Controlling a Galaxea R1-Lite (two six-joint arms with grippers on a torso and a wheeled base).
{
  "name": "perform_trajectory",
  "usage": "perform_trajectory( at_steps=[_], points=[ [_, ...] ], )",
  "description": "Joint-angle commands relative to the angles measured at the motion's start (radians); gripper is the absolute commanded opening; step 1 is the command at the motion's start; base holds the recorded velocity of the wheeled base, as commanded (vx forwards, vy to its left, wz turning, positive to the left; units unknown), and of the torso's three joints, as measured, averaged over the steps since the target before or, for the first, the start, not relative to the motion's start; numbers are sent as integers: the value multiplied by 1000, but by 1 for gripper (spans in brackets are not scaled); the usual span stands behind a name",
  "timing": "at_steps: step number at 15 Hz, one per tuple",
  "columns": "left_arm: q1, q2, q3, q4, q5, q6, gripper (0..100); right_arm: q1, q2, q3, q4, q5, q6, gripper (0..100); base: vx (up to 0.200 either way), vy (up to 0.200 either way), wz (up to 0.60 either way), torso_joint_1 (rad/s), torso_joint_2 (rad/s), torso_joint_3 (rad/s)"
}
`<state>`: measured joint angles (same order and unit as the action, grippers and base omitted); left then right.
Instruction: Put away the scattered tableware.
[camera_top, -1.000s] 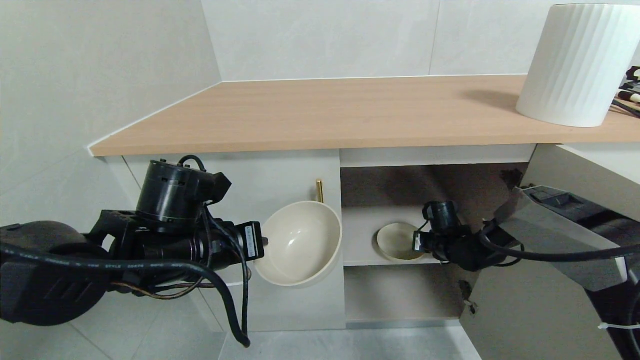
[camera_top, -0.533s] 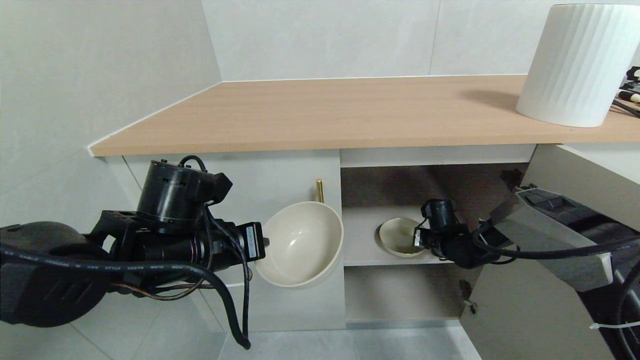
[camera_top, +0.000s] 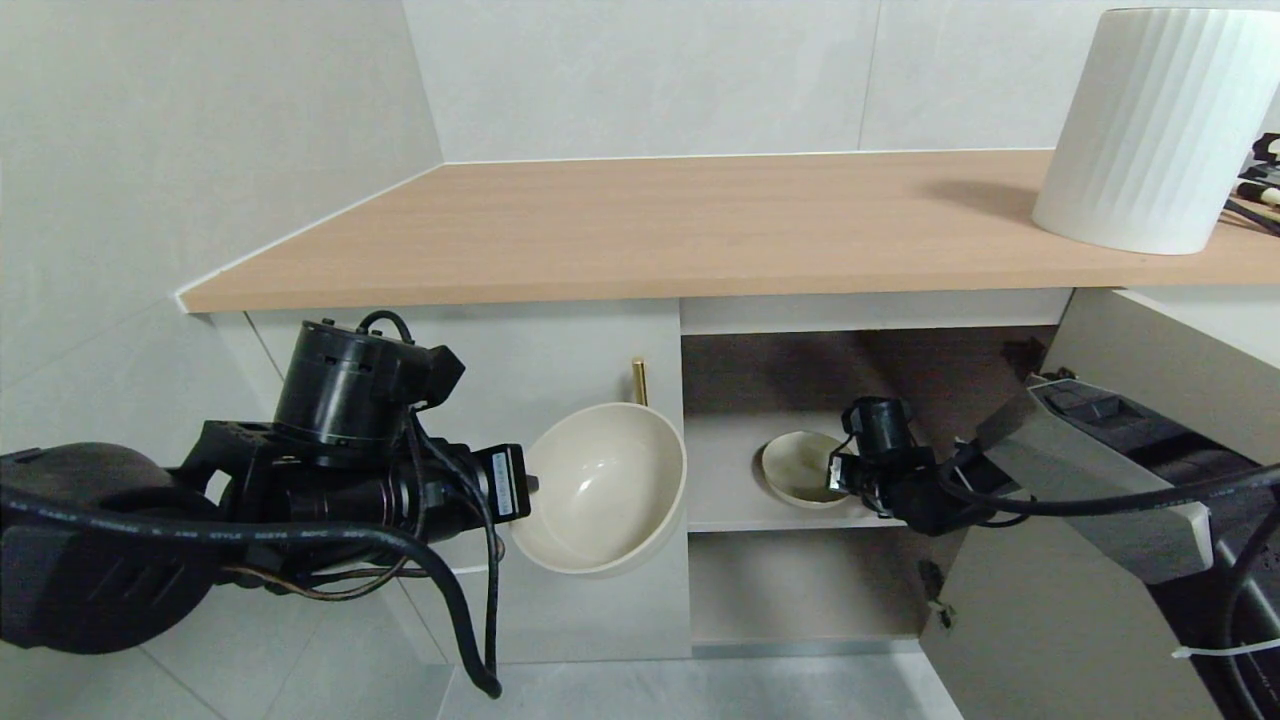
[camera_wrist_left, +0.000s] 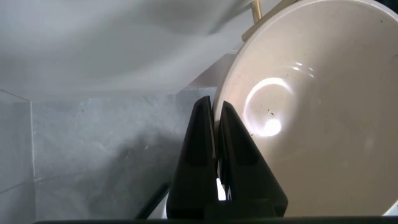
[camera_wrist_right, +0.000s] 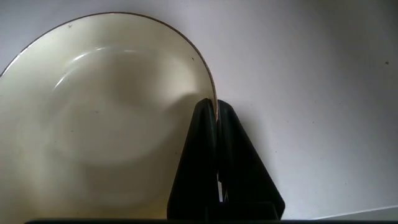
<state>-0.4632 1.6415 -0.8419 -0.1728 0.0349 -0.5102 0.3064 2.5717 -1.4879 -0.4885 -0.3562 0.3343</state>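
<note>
Bowl: big cream bowl (camera_top: 600, 490) in the lower middle of the head view. It's tipped on its side with the opening facing out, hanging in front of the closed cabinet door (camera_top: 560, 350), right under the little brass handle (camera_top: 639, 382).
Left gripper: left gripper (camera_top: 525, 485) is pinched down on the bowl's rim. In the wrist view its fingers (camera_wrist_left: 202, 134) sit nearly together, with the rim wedged between them.
Small dish: shallow cream dish (camera_top: 800, 465), right of centre, inside the open cabinet compartment (camera_top: 900, 370). It sits low at the middle shelf (camera_top: 720, 480), and honestly I can't tell if it's actually resting on the shelf or just above it.
Right gripper: right gripper (camera_top: 835, 475) is reaching into that compartment, clamped narrow on the dish's right-hand edge. The wrist view has the thin dark-lined rim running into the slot between the fingers (camera_wrist_right: 202, 137).
Open door: swung out at the lower right (camera_top: 1050, 620).
Countertop: wood-look top (camera_top: 650, 230) across the middle of the frame.
Ribbed container: tall white ribbed container (camera_top: 1160, 130) on the counter, upper right. Can't see inside it.
Far right edge: some dark bits (camera_top: 1262, 185) beside the ribbed container, too cut off to identify.
</note>
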Motion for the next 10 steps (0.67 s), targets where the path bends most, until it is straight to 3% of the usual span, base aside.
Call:
perform_trajectory(
  at_steps=[1,2,3,10],
  points=[
    [0,1,0,-1,0,-1,0,0,1,0,-1,0,0,0,0,0,0,0,0,0],
    [0,1,0,-1,0,-1,0,0,-1,0,-1,0,0,0,0,0,0,0,0,0],
    [0,1,0,-1,0,-1,0,0,-1,0,-1,0,0,100,0,0,0,0,0,0],
    [-2,1,0,-1,-1,-1,0,2,-30,28,-1,2,6,100,0,0,0,0,0,0]
  ],
)
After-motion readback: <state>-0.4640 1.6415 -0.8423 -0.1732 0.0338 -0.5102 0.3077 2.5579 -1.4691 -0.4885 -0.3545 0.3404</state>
